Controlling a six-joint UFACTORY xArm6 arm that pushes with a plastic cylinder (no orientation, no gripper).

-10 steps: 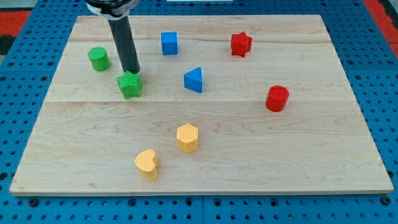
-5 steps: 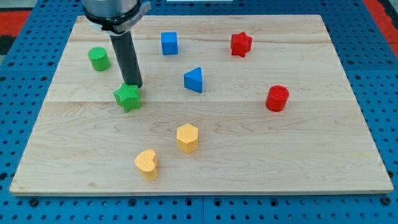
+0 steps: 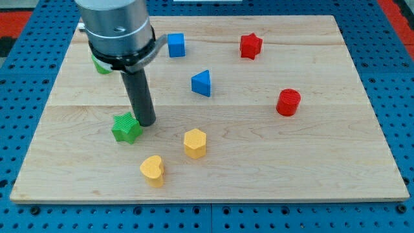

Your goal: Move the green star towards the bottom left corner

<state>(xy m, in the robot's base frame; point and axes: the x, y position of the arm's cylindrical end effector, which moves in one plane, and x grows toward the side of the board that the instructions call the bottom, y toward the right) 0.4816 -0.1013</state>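
Note:
The green star (image 3: pixel 125 128) lies on the wooden board (image 3: pixel 259 155), left of centre and a little below the middle. My tip (image 3: pixel 146 122) touches the star's upper right side. The dark rod rises from there to the arm's grey body at the view's top left. The board's bottom left corner (image 3: pixel 19 191) lies well down and left of the star.
A green cylinder (image 3: pixel 98 65) is mostly hidden behind the arm at the upper left. A blue cube (image 3: pixel 176 44), blue triangle (image 3: pixel 202 83), red star (image 3: pixel 250 46) and red cylinder (image 3: pixel 288 102) lie above and right. A yellow hexagon (image 3: pixel 195 143) and yellow heart (image 3: pixel 152 170) lie below right of the star.
My tip has moved down the view and pushed the green star down and slightly left. The arm's body now covers most of the green cylinder. Other blocks have not moved.

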